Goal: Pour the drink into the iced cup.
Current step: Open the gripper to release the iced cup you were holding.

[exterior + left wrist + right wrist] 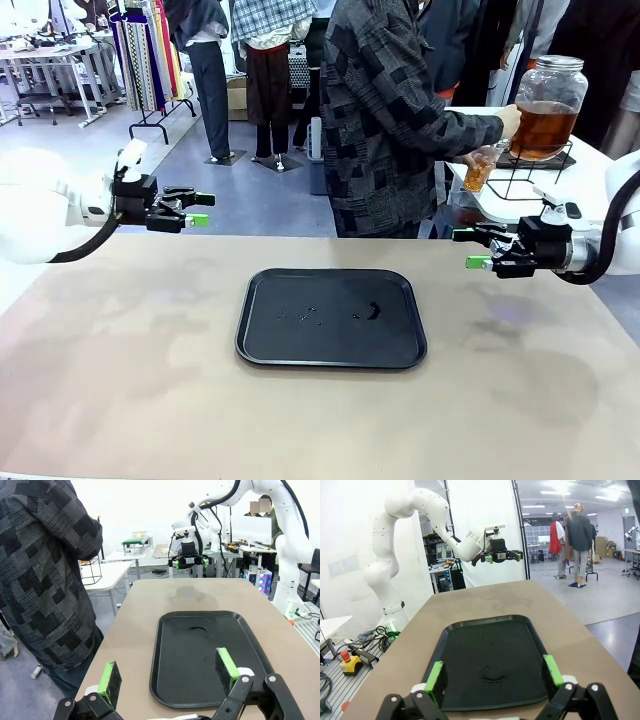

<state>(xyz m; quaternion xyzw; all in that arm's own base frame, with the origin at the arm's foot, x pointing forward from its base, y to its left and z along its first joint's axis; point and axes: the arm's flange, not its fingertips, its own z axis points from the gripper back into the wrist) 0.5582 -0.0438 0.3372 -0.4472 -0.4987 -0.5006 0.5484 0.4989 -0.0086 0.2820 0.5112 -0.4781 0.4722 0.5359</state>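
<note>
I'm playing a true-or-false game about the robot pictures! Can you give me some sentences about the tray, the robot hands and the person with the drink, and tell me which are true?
1. The black tray has a cup standing on it. False: no cup is on it, just a few wet marks.
2. Both the left gripper and the right gripper are open and hold nothing. True.
3. The person holds a cup at the big jar of drink. True.
4. The jar sits on the tray. False: it stands on a wire stand on a side table.
</note>
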